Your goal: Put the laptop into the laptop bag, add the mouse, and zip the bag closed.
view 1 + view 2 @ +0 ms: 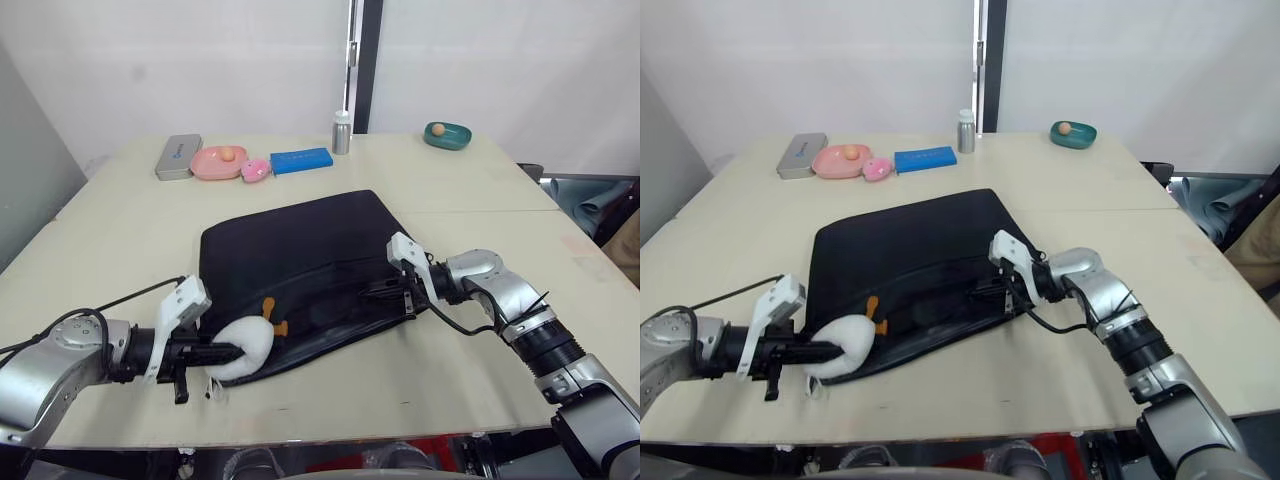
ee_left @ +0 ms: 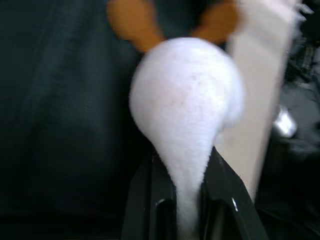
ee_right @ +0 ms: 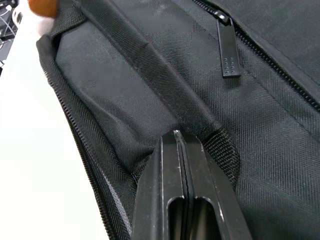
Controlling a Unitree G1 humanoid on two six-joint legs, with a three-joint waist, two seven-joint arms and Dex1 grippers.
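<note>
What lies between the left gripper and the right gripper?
The left gripper holds a white plush toy. Beyond the toy, the open near edge of the laptop bag runs to the right gripper, which pinches it. Both eye views show this.

The bag (image 1: 300, 270) takes up the middle of the counter (image 1: 480, 180). Its near mouth is blocked at both ends: the left claw (image 1: 222, 352) pinches a white plush (image 1: 245, 347) at the near left corner, and the right claw (image 1: 385, 292) is clamped on the bag's edge at the right. Between them the near edge lies flat. Along the far edge stand a tin (image 1: 178, 157), pink dish (image 1: 218, 162), blue box (image 1: 300, 160), bottle (image 1: 341, 132) and green dish (image 1: 447, 135). Wide bare counter lies left and right of the bag.
</note>
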